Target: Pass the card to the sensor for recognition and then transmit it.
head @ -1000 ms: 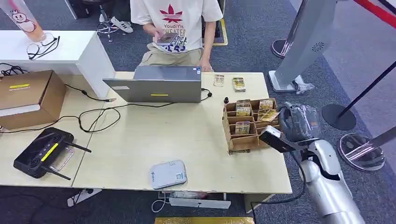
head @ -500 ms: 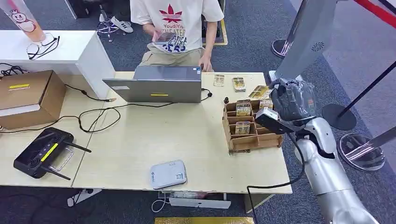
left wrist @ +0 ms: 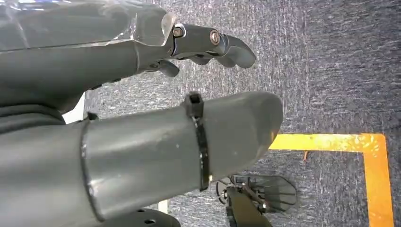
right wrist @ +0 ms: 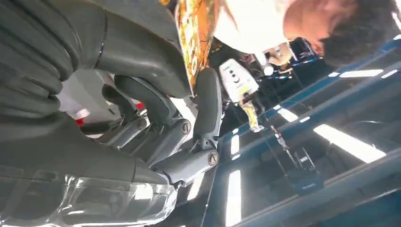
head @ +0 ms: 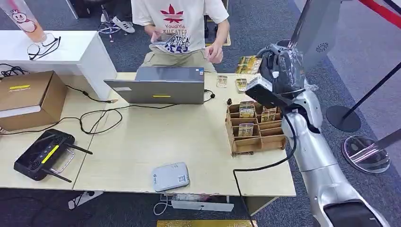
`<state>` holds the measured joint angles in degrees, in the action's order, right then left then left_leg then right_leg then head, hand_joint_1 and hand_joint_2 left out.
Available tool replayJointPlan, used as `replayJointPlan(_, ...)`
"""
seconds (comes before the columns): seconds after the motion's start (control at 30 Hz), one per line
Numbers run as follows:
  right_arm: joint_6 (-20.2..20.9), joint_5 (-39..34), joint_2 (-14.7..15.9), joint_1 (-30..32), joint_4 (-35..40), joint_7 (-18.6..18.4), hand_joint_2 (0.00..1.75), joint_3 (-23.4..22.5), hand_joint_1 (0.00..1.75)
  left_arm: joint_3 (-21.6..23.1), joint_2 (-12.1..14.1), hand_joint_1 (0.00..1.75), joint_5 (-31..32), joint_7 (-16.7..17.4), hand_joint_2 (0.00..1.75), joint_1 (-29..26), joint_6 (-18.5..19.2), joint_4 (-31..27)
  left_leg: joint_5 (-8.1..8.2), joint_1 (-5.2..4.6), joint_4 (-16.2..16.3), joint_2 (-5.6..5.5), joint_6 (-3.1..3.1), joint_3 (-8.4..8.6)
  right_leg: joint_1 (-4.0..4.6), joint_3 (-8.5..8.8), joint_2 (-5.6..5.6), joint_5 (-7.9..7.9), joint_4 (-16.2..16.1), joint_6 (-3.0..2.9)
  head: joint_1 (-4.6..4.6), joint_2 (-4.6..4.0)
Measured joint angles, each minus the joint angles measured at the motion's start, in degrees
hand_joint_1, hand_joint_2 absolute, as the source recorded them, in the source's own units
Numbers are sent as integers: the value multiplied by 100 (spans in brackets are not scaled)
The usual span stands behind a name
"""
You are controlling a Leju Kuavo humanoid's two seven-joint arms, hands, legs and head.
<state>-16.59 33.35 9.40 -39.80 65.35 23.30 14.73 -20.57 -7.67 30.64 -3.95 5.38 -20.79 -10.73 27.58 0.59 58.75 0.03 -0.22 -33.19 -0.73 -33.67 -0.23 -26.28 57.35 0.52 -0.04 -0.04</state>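
Note:
My right hand is raised above the table's far right corner, beyond the cardboard card rack. It pinches a gold patterned card, which sticks out toward the seated person. In the right wrist view the card sits edge-on between the thumb and a dark finger. A flat white reader lies near the table's front edge, far from the card. My left hand hangs over grey carpet, fingers apart and holding nothing.
A person sits behind the open laptop, holding a phone, with one hand near the card. Two loose cards lie behind the rack. A black controller, cables and a cardboard box occupy the left side.
My right arm has lifted from beside the card rack, up and toward the table's far edge, carrying the card. The person's hand has risen off the table.

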Motion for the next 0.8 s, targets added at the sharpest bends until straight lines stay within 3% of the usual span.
replayJointPlan(0.43,114,-79,-411,-878,-826,-103,175,101,175,55,-7,0,144,157,0,81,92,0,-2,0,1,1,1,0,0,-1,1,1,0,0,0,0)
replayJointPlan(0.8,-57,136,-706,-1615,-2337,-240,175,212,175,59,-20,0,170,203,0,90,79,0,-2,0,1,0,1,0,0,-1,1,1,0,0,2,0)
